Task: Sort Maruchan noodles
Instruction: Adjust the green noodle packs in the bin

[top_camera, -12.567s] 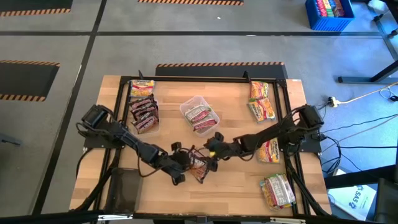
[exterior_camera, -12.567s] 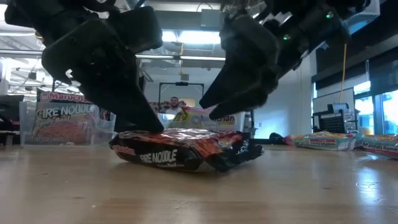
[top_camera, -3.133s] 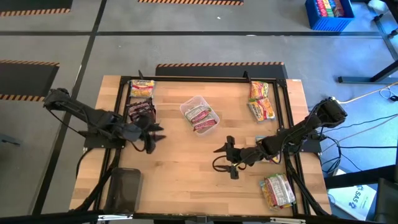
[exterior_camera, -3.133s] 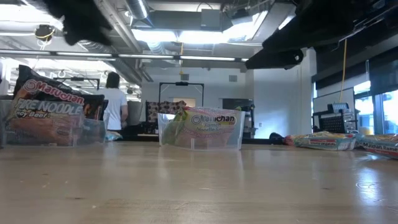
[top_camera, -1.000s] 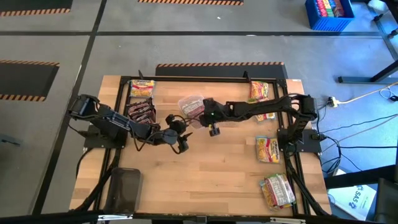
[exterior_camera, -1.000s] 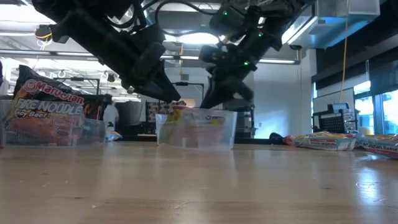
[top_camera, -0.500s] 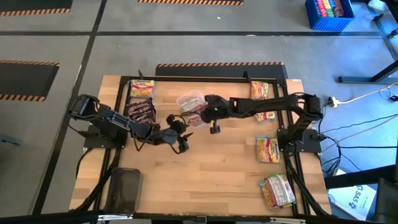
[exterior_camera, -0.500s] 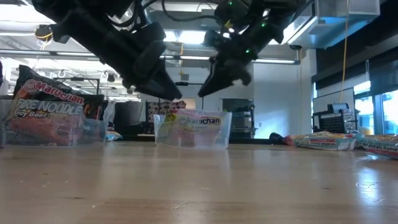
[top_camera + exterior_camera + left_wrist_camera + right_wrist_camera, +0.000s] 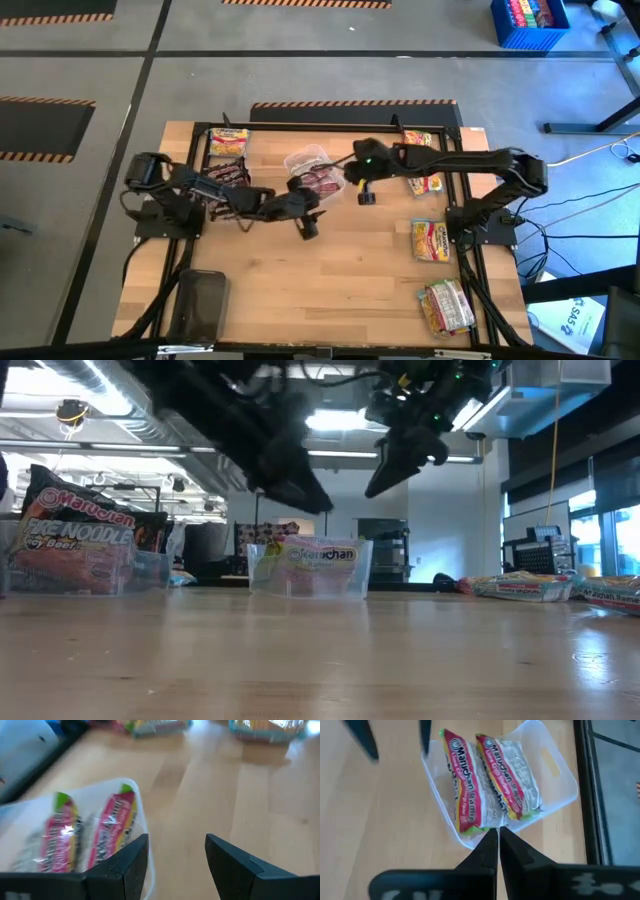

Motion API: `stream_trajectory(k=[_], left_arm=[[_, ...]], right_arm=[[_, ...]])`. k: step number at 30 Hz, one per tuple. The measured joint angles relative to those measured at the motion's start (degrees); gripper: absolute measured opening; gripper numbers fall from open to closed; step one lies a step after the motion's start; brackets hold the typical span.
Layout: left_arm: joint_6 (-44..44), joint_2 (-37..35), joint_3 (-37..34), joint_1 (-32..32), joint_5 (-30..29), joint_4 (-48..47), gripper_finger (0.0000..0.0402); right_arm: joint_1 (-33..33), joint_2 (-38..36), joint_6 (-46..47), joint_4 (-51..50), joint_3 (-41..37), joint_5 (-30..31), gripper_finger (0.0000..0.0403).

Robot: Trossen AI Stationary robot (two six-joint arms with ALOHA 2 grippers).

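Two noodle packets (image 9: 490,785), light, crinkly and likely slippery, best pinched at a crimped end, are lying in a clear tray (image 9: 555,775) mid-worktop (image 9: 330,290), the empty open left hand (image 9: 306,222) and closed right hand (image 9: 364,192) hovering alongside.

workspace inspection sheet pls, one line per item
surface: wooden table, black frame around it
job's things: two pale packets in the clear middle tray; dark packets in the left tray; yellow packets loose on the right side
empty tray: dark one at the near left corner
hands: left hand open beside the middle tray; right hand shut, empty, on the tray's other side
cables: wires on the floor, right
surroundings: blue crate, striped floor tape
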Motion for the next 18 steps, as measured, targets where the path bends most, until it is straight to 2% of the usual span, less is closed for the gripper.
stream_trajectory(k=[3, 9, 14, 18], left_arm=[[-1.22, 3.80, 4.99, 1.44, 1.81, -7.45, 0.0190], [-1.42, 7.67, 12.36, 2.68, -0.99, -19.88, 0.0190], [-1.47, 8.32, 12.75, 3.99, 6.27, -21.26, 0.0190], [-0.74, 9.23, 12.68, 4.22, 4.20, -22.78, 0.0182]], right_arm=[[-2.73, -2.07, 0.02, 2.16, -2.26, -3.56, 0.0002], [-6.26, -2.55, 0.32, 5.38, -6.93, -8.90, 0.0002], [-5.91, -2.41, 0.36, 9.05, -10.26, -10.66, 0.0002], [-6.03, -2.41, 0.59, 10.79, -11.36, -11.93, 0.0002]])
